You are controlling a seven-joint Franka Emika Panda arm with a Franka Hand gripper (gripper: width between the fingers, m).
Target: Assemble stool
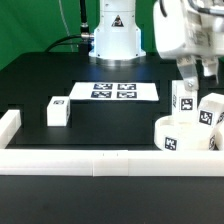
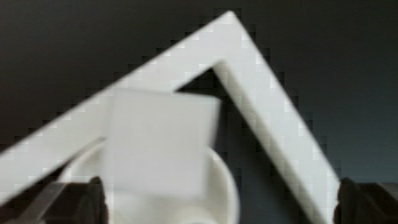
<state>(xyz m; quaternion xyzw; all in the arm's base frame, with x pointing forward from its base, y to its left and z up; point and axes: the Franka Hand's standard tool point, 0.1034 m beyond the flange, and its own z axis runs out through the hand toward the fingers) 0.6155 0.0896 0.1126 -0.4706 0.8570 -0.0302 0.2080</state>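
open gripper over a leaning leg by the seat

the gripper (image 1: pixel 186 76) hangs at the near end of the white arm, pointing down at a tilt with its jaws spread. in the wrist view its dark fingers (image 2: pixel 75 200) stand wide apart either side of a white block leg (image 2: pixel 160 135). one finger is close to the block and the other is well clear of it, so nothing is pinched.

that leg (image 1: pixel 182 97) leans directly under the gripper, its square tag facing the exterior view. whether it sits in a socket cannot be told.

just below and in front of the gripper is the round seat (image 1: pixel 190 140), a thick white disc carrying a tag on its wall. a second leg (image 1: pixel 210 112) stands just beside the first, touching or nearly touching the seat's far rim.

a third leg (image 1: pixel 57 110) lies alone on the black table (image 1: pixel 100 128), well away from the gripper toward the exterior view's left.

the marker board (image 1: pixel 113 91) lies flat farther back from the gripper. the border rails (image 1: pixel 90 160) edge the table, and in the wrist view they meet in a corner beyond the gripper.
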